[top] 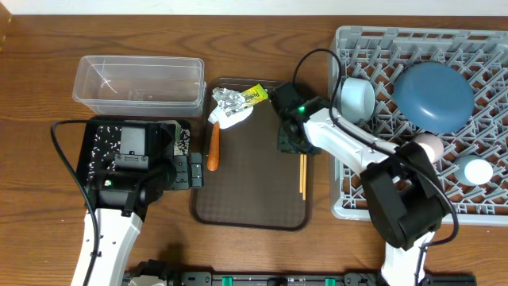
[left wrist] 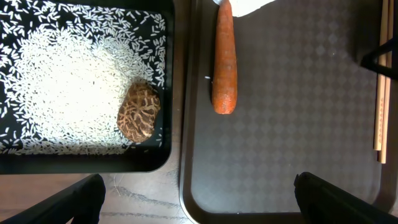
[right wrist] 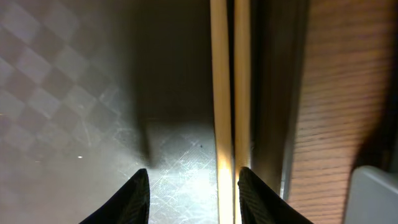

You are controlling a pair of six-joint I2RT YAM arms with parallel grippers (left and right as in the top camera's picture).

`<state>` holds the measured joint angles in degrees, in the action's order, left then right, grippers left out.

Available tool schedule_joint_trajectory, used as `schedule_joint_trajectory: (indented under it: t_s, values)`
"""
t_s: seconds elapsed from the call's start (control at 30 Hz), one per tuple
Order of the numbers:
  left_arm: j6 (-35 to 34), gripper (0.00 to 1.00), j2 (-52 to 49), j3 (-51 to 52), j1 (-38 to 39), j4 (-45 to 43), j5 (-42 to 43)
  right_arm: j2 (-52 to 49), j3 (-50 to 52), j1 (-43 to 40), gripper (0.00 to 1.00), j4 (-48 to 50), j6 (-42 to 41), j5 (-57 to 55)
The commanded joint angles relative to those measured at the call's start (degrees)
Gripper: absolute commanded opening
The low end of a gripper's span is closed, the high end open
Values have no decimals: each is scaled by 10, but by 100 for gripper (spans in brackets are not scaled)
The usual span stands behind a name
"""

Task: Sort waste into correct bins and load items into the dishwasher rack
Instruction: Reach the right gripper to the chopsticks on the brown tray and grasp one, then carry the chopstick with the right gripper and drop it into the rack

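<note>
The chopsticks (top: 302, 176) lie along the right edge of the brown serving tray (top: 250, 199). My right gripper (top: 290, 147) is open and low over their far end; the left one runs between its fingers (right wrist: 194, 196), the right one under the right finger (right wrist: 225, 93). My left gripper (top: 190, 171) is open and empty (left wrist: 199, 205), straddling the gap between the black tray (left wrist: 168, 74) and the serving tray. The black tray holds rice (left wrist: 68, 81) and the brown lump (left wrist: 138, 112). The carrot (top: 213, 148) lies on the serving tray's left side. Foil (top: 228, 98), sachet (top: 255, 94) and white paper (top: 234, 117) lie at its far end.
The clear tub (top: 139, 83) stands at the back left and looks empty. The grey rack (top: 476, 202) on the right holds the white bowl (top: 357, 97), blue plate (top: 433, 97), pink cup (top: 429, 146) and light-blue cup (top: 477, 171).
</note>
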<state>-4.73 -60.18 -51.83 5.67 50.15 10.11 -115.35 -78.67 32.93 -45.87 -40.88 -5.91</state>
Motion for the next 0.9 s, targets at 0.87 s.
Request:
schedule_joint_trajectory:
  t_s: [0.87]
  values:
    - [-3,98,4,-11,-3,2,-3,88,-32,-18,1,-6,122,71]
